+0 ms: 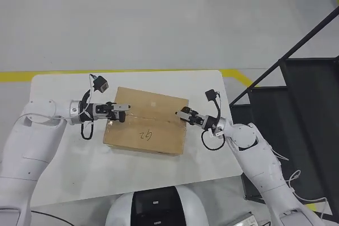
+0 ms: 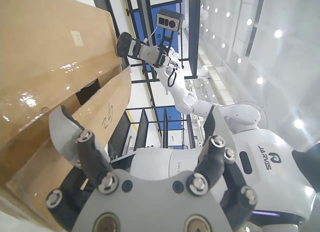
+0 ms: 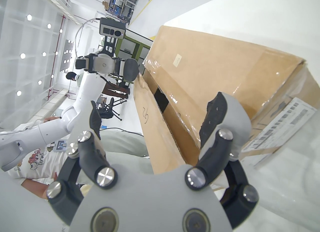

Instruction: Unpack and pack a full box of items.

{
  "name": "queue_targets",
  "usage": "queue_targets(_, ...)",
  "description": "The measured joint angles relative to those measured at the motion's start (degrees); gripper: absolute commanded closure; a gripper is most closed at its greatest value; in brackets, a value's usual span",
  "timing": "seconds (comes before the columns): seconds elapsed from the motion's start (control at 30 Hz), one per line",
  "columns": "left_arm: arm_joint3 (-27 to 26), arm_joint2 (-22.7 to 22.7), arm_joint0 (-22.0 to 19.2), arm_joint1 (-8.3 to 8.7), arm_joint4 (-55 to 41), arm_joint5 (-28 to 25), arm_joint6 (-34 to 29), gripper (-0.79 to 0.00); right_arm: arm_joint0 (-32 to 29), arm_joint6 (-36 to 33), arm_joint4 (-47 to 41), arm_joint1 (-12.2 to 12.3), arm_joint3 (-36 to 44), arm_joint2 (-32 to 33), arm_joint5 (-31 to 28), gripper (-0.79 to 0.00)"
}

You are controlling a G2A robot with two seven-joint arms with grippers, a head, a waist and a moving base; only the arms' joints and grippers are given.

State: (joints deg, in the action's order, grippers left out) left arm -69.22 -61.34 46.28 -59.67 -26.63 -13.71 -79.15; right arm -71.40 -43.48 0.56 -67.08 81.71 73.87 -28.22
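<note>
Two arms, one box: at the white table (image 1: 62, 169), the cardboard box (image 1: 158, 107) sat near the table's middle with its top flaps down. My left gripper (image 1: 124, 107) was at the box's left end, level w/ the top seam, jaws spread. One finger (image 2: 63, 127) sat close over the near flap (contact I couldn't tell), the other in open air. My right gripper (image 1: 184, 112) was at the opp. end, also spread wide, one finger (image 3: 225, 115) by the taped far flap's corner. Neither pinched anything. A dark gap (image 3: 161, 99) showed betw. the flaps. A handwritten mark (image 1: 146, 134) sat on the near flap, and a printed label (image 3: 280, 127) on the box's right end
</note>
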Motion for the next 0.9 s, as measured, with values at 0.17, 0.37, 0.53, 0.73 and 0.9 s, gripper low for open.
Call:
queue_targets(0.17, 0.50, -0.48, 0.11, 0.16, 0.83, -0.26, 1.02, -0.785, 0.12, 0.68, 0.56, 0.06, 0.35, -0.41, 0.68, -0.785)
queue_targets(0.37, 2.63, -0.17, -0.76, 0.22, 4.97, 0.93, 4.47, -0.785, 0.58, 0.92, 0.45, 0.23, 0.74, -0.32, 1.26, -0.785)
queue_targets(0.53, 3.77, -0.34, -1.24, 0.37, 6.74, 2.21, 5.55, -0.785, -0.23, 0.40, 0.46, 0.67, 2.29, 0.92, 0.76, -0.785)
queue_targets(0.73, 4.02, -0.07, -1.95, 0.57, 8.67, 3.89, 4.48, -0.785, -4.25, -0.72, -1.28, 1.62, 7.44, 4.52, -0.38, -0.785)
queue_targets(0.9, 4.17, -0.28, -2.45, 0.74, 9.34, 4.25, 3.61, -0.785, -10.79, -4.77, -5.07, 2.80, 13.25, 9.23, -1.16, -0.785)
